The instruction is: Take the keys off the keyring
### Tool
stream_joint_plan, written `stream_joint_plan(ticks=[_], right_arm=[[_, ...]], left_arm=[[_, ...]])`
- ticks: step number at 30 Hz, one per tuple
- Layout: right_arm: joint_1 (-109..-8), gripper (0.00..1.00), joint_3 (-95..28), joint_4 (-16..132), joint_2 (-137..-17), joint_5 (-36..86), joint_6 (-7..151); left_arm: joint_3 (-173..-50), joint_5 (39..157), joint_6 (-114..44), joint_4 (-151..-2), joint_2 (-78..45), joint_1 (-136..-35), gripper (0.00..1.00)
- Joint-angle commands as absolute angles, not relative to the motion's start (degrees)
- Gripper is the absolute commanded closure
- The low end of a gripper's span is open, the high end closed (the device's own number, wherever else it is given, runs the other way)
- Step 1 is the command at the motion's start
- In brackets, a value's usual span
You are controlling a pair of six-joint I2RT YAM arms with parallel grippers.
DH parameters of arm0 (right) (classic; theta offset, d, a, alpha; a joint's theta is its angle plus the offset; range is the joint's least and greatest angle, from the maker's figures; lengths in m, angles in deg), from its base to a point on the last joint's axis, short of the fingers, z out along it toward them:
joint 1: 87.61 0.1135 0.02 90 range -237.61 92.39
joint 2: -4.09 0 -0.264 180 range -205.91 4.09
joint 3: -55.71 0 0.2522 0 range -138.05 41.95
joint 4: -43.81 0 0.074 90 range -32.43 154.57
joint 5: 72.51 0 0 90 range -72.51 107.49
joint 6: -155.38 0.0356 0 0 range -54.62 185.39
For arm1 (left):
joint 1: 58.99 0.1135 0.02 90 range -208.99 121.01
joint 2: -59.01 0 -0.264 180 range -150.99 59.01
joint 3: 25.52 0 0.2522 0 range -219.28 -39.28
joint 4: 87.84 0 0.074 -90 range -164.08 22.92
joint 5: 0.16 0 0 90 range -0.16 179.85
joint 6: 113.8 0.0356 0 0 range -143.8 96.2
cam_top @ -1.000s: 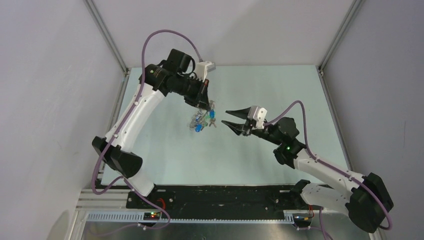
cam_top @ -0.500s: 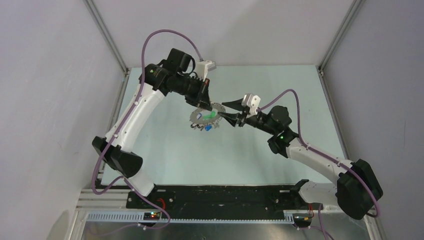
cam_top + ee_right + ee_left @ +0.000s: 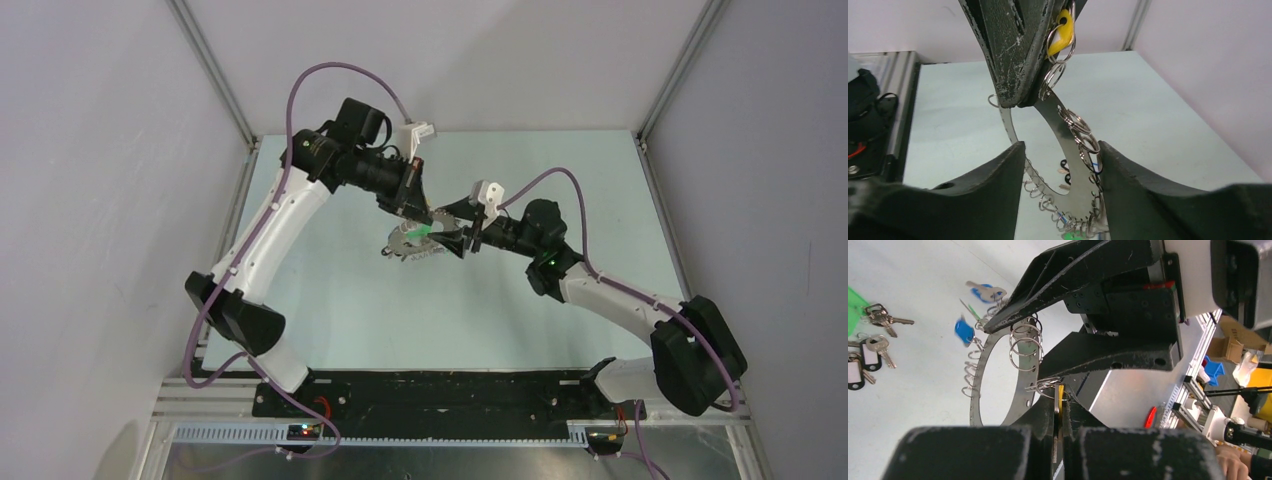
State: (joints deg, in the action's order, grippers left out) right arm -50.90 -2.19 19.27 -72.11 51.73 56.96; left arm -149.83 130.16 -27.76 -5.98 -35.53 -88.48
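Note:
The keyring (image 3: 405, 245) is a flat grey ring held up off the table, tilted, its rim fringed with small split rings. My left gripper (image 3: 418, 208) is shut on its upper rim (image 3: 1024, 395), with a yellow tag (image 3: 1063, 31) pinched alongside. Blue-tagged keys (image 3: 964, 331) and a green tag (image 3: 425, 230) hang from the lower rim. My right gripper (image 3: 1060, 147) is open, and one finger stands on each side of the keyring's band (image 3: 1073, 165) without touching it. From above the right gripper (image 3: 447, 228) sits just right of the ring.
Loose keys (image 3: 878, 315) with dark and white tags (image 3: 870, 354) lie on the pale table next to a green tag (image 3: 853, 310), below and left of the ring. Metal frame rails (image 3: 215, 75) border the table at left and right.
My right arm has reached left to the ring and its jaws have opened wider around the band. My left gripper has swung the ring from hanging loosely to flatter.

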Motion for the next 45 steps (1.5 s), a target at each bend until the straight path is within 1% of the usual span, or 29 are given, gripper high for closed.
stream_joint_plan(ticks=[1, 2, 3, 4, 6, 7, 8, 9, 10, 12, 19, 26, 32, 36, 39, 41, 45], right_arm=[[-53.42, 0.47, -5.56, 17.09, -72.76, 61.79, 61.3], [-54.25, 0.51, -5.92, 17.15, -72.83, 63.9, 61.85], [-54.58, 0.58, -6.11, 17.28, -72.82, 64.73, 62.48], [-55.16, 0.6, -6.37, 17.81, -72.82, 65.89, 62.66], [-55.86, 0.73, -6.65, 19.07, -72.55, 68.07, 62.74], [-56.18, 0.76, -6.83, 20.24, -72.44, 68.88, 62.74], [-56.34, 0.84, -7.23, 20.84, -72.36, 70.33, 62.62], [-56.54, 0.87, -7.61, 22.09, -72.2, 71.07, 62.55], [-56.65, 0.94, -7.8, 22.73, -71.96, 72.43, 62.54], [-56.93, 1.0, -8.31, 24.49, -71.55, 73.82, 62.73], [-58.16, 1.0, -11.63, 33.79, -70.75, 79.16, 62.25], [-60.0, 1.0, -14.19, 42.2, -69.54, 84.24, 60.07], [-60.46, 1.0, -22.13, 59.84, -72.42, 88.59, 56.77], [-60.36, 1.0, -25.95, 70.14, -74.59, 88.98, 52.65], [-60.43, 1.0, -28.04, 75.35, -76.51, 88.43, 49.48], [-60.47, 1.0, -29.45, 78.13, -77.67, 88.64, 48.31], [-60.6, 1.0, -30.53, 80.48, -78.59, 89.19, 46.9]], left_arm=[[-149.04, 134.93, -26.63, -7.94, -32.43, -88.69, 1.0], [-148.75, 135.15, -26.66, -7.92, -32.46, -88.69, 1.0], [-148.64, 135.32, -26.65, -7.86, -32.54, -88.69, 1.0], [-148.45, 135.43, -26.58, -7.92, -32.56, -88.69, 1.0], [-148.48, 135.56, -26.34, -7.91, -32.36, -88.68, 1.0], [-148.63, 135.53, -26.1, -7.95, -32.34, -88.69, 1.0], [-148.71, 135.49, -26.01, -7.98, -32.27, -88.69, 1.0], [-149.1, 135.31, -25.76, -7.89, -32.24, -88.69, 1.0], [-149.3, 134.9, -25.57, -7.9, -32.16, -88.69, 1.0], [-150.01, 134.12, -25.18, -7.92, -32.07, -88.69, 1.0], [-153.01, 133.55, -23.89, -7.95, -32.4, -88.78, 1.0], [-152.8, 126.57, -19.99, -7.59, -32.11, -90.01, 1.0], [-152.86, 122.96, -15.44, -7.42, -32.6, -93.21, 1.0], [-153.54, 110.52, -7.2, -7.46, -32.64, -98.18, 1.0], [-154.27, 97.91, -1.03, -7.44, -33.11, -102.09, 1.0], [-155.26, 92.87, 2.16, -7.48, -33.58, -103.2, 1.0], [-155.96, 87.47, 8.94, -7.53, -33.37, -104.83, 1.0]])
